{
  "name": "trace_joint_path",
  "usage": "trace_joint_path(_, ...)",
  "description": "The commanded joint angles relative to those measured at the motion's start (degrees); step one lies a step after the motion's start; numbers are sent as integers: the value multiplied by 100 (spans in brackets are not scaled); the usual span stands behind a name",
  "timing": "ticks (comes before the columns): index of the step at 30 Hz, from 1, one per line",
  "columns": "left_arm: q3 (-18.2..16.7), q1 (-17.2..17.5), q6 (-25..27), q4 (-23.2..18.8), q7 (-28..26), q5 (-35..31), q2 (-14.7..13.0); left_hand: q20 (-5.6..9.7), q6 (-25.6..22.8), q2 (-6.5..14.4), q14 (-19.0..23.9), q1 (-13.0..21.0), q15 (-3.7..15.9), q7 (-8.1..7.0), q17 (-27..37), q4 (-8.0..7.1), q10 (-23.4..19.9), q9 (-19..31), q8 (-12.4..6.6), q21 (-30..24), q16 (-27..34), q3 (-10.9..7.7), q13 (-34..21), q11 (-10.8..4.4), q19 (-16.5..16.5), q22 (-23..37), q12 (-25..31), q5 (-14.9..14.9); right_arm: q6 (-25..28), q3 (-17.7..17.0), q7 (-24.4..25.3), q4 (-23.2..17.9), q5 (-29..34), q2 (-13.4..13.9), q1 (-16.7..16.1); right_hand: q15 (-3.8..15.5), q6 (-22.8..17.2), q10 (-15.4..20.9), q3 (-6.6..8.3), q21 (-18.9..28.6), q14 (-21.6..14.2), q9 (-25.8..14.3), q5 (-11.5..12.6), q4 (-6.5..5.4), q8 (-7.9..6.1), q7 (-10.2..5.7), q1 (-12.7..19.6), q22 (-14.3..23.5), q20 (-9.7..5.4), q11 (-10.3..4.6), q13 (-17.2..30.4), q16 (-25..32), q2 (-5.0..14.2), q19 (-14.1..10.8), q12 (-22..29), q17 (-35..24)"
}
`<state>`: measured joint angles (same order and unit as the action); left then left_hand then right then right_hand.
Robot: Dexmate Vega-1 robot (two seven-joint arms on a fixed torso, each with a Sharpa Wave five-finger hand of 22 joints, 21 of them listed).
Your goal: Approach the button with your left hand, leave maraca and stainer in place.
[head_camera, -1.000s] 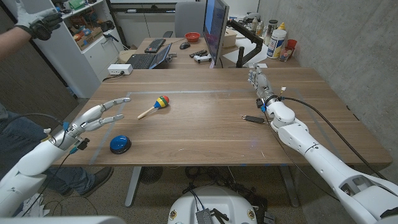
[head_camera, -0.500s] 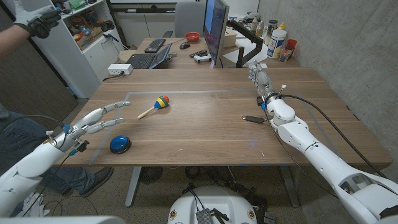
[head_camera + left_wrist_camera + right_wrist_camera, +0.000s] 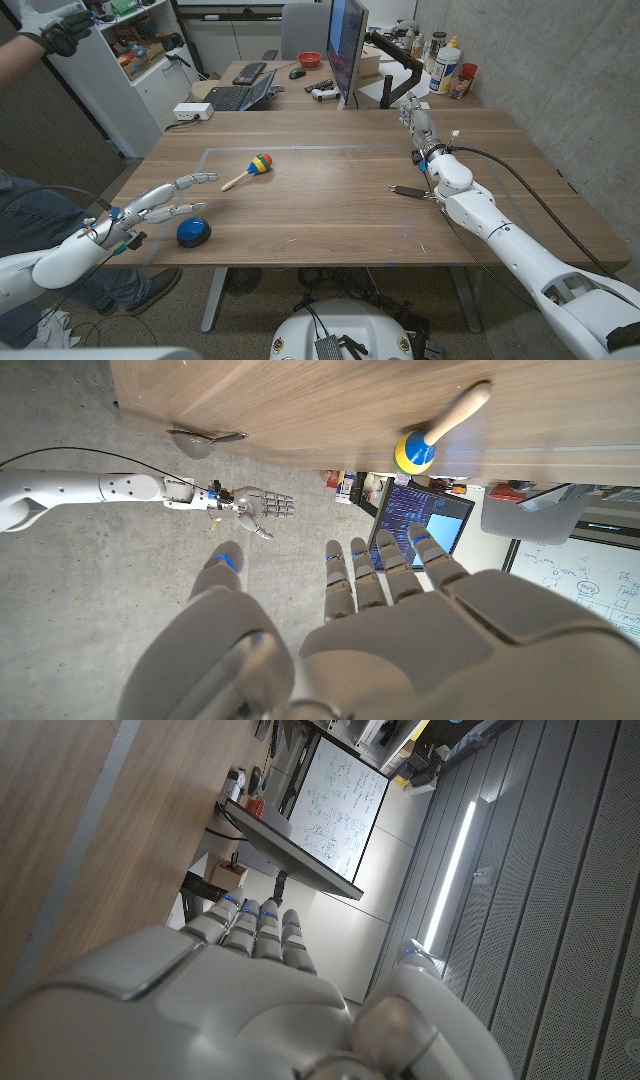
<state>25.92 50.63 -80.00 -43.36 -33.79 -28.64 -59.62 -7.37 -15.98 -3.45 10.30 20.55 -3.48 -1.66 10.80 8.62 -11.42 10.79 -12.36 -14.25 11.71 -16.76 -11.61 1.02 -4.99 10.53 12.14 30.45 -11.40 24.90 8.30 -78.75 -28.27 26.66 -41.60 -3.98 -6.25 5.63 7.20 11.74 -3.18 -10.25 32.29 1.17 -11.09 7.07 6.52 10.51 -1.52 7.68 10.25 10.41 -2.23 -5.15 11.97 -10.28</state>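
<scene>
As your left hand (image 3: 160, 203) has dropped almost straight down toward the counter over the last second, its fingers (image 3: 196, 180), spread and holding nothing, now hang just beside the blue button (image 3: 193, 232). You're nearly there. The maraca (image 3: 248, 171) lies untouched toward the far edge; your right hand (image 3: 415, 122) holds nothing, fingers together.

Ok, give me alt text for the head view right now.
The left hand, fingers spread, hovers just left of the blue button near the table's front edge. A maraca lies farther back; the right hand stands open by a small strainer.
</scene>
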Motion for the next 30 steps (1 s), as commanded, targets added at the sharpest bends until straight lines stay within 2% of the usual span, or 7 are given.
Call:
trace_joint_path(1, 1286, -529, 2, 41, -2108, -1268, -549, -89, -16, -4, 66, 71, -16, -16, 17, 12, -11, 33, -34, 9, 5, -42, -6, -45, -14, 26, 33, -12, 70, 51, -16, 98, 55, -53, 149, -38, -16, -2, -35, -10, -26, -23, 46, -1, 5, -12, 16, 14, 16, 7, 24, 18, 36, 2, -15, -6)
trace_joint_path(12, 1204, -374, 2, 84, -1867, -946, -646, -108, -27, -3, 66, 99, -20, 11, 19, 11, -19, 33, -27, 12, 0, -52, -8, -39, -41, 27, 35, -26, 65, 96, -110, 293, 27, -136, 269, -58, -12, -8, -50, -12, -29, -23, 50, 2, 7, -9, 17, 14, 24, 0, 24, 20, 45, 11, -18, -7)
trace_joint_path(24, 1645, -495, 2, 328, -1738, -462, -677, -117, -48, -1, 79, 125, -27, 17, 20, 6, -14, 34, -24, 24, 1, -60, -11, -38, -45, 28, 32, -44, 108, 131, -182, 376, 40, -147, 393, -60, -5, -8, -69, -12, -30, -23, 55, 8, 10, -15, 20, 14, 30, 8, 24, 20, 49, 17, -18, -7)
trace_joint_path(30, 1665, -507, 2, 323, -1678, -313, -662, -120, -47, 0, 78, 132, -27, 24, 21, 5, -18, 34, -19, 29, -1, -62, -12, -39, -44, 29, 34, -50, 99, 141, -273, 477, 28, -146, 472, -61, -7, -10, -78, -12, -32, -23, 57, 10, 10, -19, 21, 14, 30, 4, 25, 21, 52, 19, -19, -8)
